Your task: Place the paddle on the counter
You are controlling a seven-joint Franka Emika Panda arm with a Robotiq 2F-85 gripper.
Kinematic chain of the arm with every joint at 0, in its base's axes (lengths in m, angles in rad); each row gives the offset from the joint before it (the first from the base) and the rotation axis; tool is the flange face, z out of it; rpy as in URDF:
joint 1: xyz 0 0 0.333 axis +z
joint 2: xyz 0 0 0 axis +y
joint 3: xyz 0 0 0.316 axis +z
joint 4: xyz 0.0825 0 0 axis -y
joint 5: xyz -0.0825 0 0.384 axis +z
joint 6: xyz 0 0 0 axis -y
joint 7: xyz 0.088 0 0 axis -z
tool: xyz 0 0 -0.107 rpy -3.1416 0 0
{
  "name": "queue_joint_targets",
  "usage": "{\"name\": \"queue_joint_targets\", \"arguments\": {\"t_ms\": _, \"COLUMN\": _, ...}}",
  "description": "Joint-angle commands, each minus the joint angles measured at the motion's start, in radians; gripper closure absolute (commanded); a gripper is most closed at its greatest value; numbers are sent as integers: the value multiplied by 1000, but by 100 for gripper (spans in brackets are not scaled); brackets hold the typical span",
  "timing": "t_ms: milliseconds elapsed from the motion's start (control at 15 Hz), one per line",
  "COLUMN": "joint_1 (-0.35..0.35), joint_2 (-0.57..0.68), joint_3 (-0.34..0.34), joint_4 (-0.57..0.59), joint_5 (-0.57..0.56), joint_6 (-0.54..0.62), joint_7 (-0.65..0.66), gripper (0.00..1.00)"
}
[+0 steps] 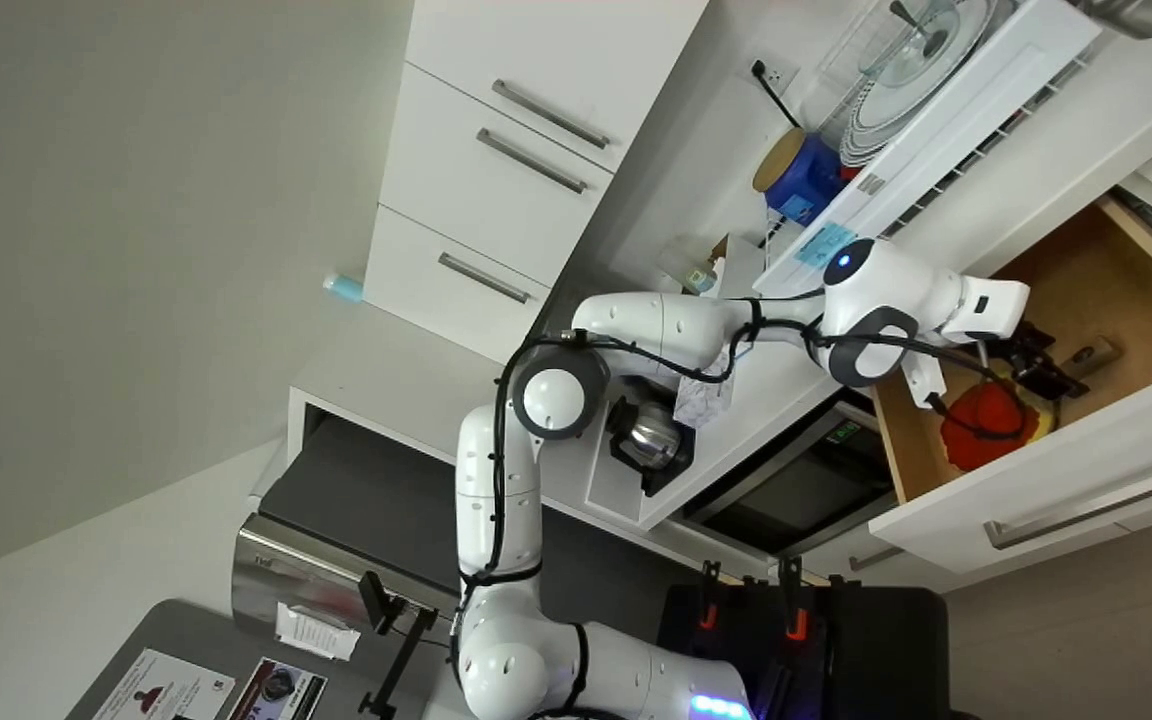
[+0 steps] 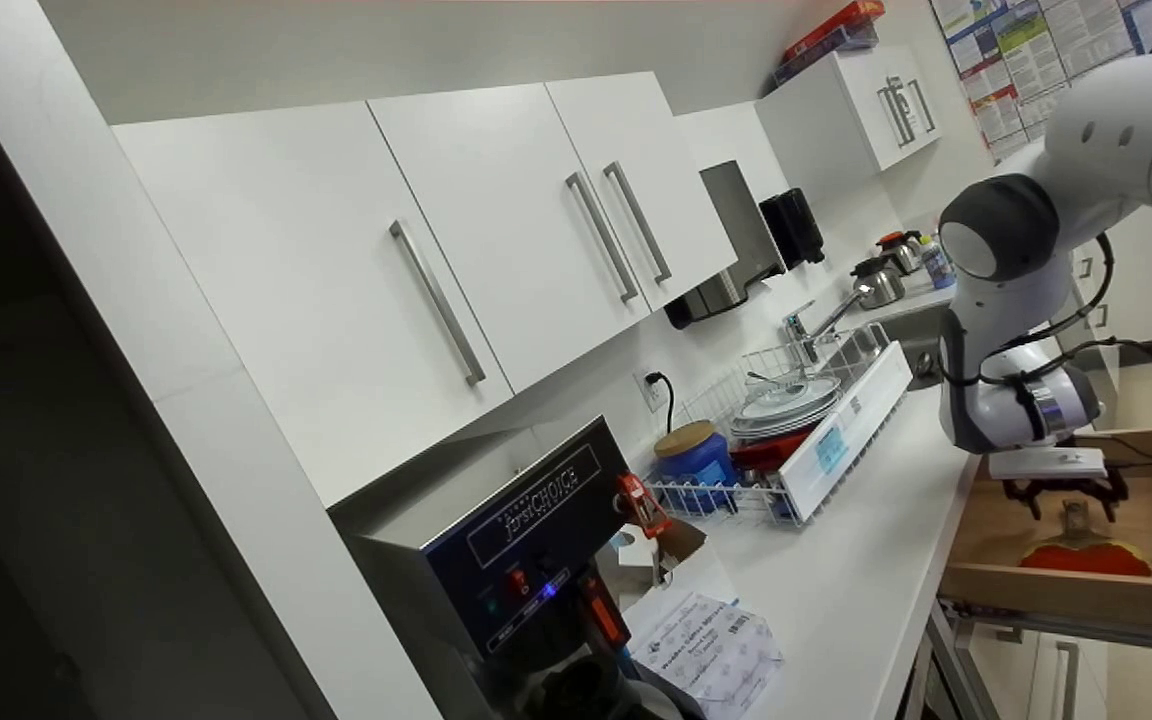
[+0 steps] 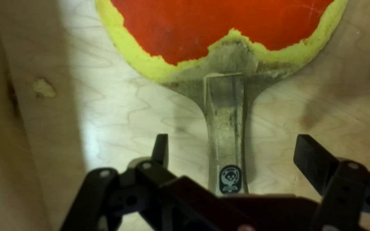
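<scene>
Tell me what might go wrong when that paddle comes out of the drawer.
The paddle's handle lies flat on the drawer floor, so the open fingers might scrape the wood or close above the handle. The red blade, partly hidden behind a drawer wall in an exterior view, could knock that wall during the lift, or droop if only the handle is gripped.

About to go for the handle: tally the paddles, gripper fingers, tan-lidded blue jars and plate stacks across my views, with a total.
Paddle: 1
Gripper fingers: 2
Tan-lidded blue jar: 1
Plate stack: 1
Total: 5, each counted once across views
</scene>
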Motion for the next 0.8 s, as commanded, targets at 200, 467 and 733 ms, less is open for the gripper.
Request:
{"name": "queue_joint_targets", "arguments": {"t_ms": 200, "joint_1": 10, "joint_2": 35, "joint_3": -2, "joint_4": 37, "joint_5": 11, "joint_6": -5, "joint_7": -3, "gripper": 51}}
{"name": "queue_joint_targets", "arguments": {"t_ms": 467, "joint_1": 11, "joint_2": 34, "joint_3": -6, "joint_4": 39, "joint_5": 12, "joint_6": -3, "joint_7": -1, "gripper": 79}}
{"name": "queue_joint_targets", "arguments": {"t_ms": 733, "joint_1": 9, "joint_2": -3, "joint_3": 0, "joint_4": 4, "joint_5": 16, "joint_6": 2, "joint_7": -10, "gripper": 93}}
